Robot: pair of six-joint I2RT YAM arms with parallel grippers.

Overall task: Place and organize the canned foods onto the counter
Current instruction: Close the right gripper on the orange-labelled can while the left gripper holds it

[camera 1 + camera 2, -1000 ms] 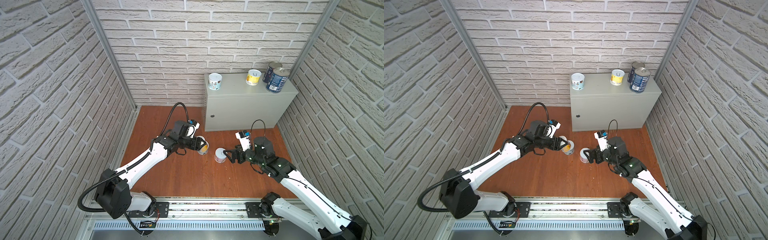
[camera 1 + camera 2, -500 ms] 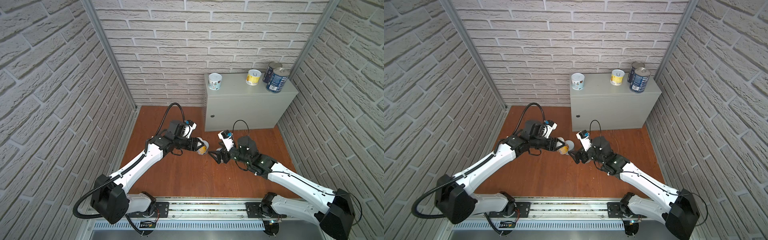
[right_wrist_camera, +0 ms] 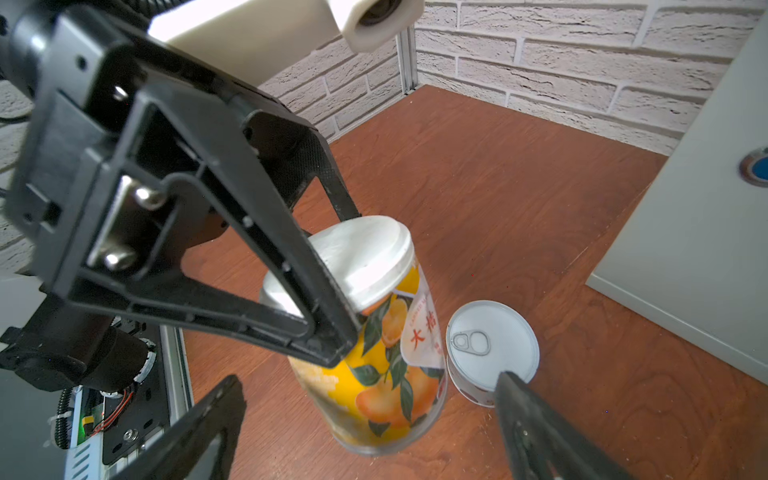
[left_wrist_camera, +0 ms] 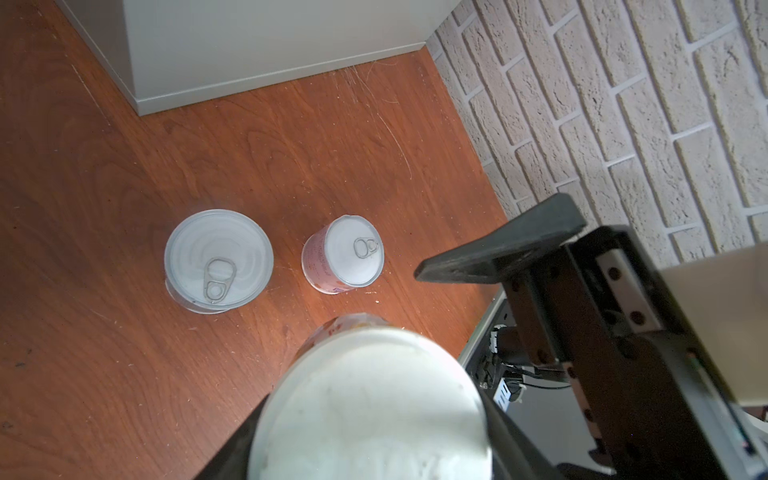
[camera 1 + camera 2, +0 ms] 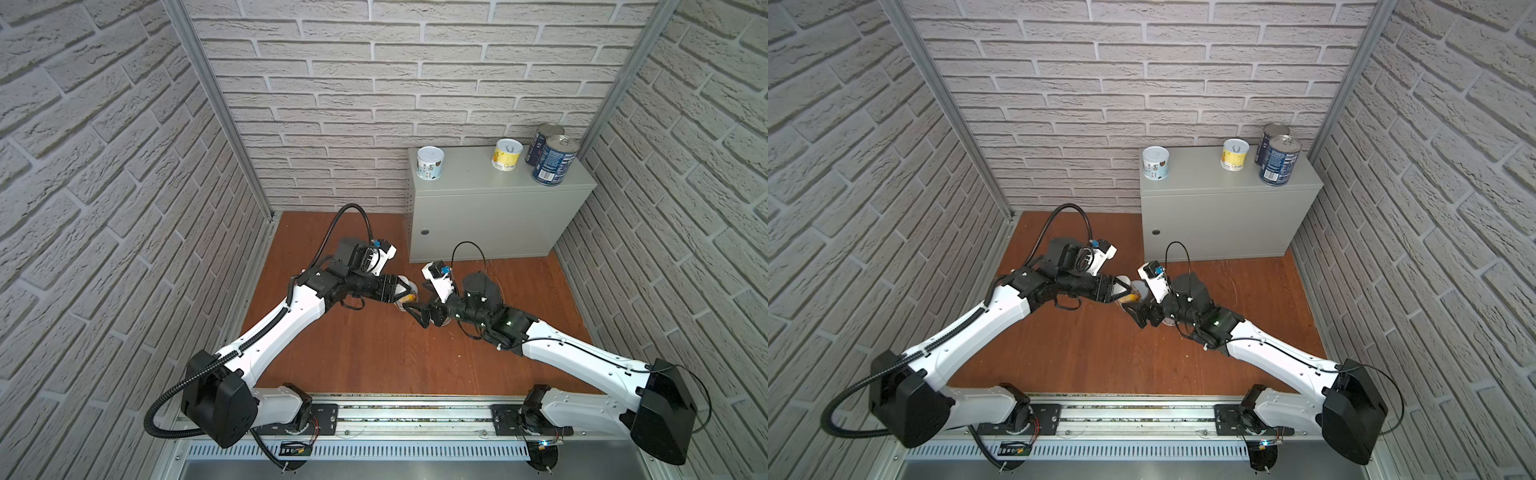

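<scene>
In both top views the orange can (image 5: 409, 296) (image 5: 1133, 296) is seen clamped in the left gripper (image 5: 404, 291), down by the wooden floor (image 5: 374, 357). It's well short of the counter (image 5: 498, 199), where four other cans (image 5: 507, 154) are stood. The right gripper (image 5: 415, 314) is spread wide, nothing gripped.

Left wrist: a grey can (image 4: 219, 259) and a pink can (image 4: 343, 253) are seen upright on the floor, apart.

Right wrist: the orange can is shown tilted, with the grey can just beside it.

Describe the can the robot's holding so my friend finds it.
Find the grey counter; just in front, the left end effector grips a can. Only this can has a yellow label with oranges; the grey can and pink can nearby don't.
</scene>
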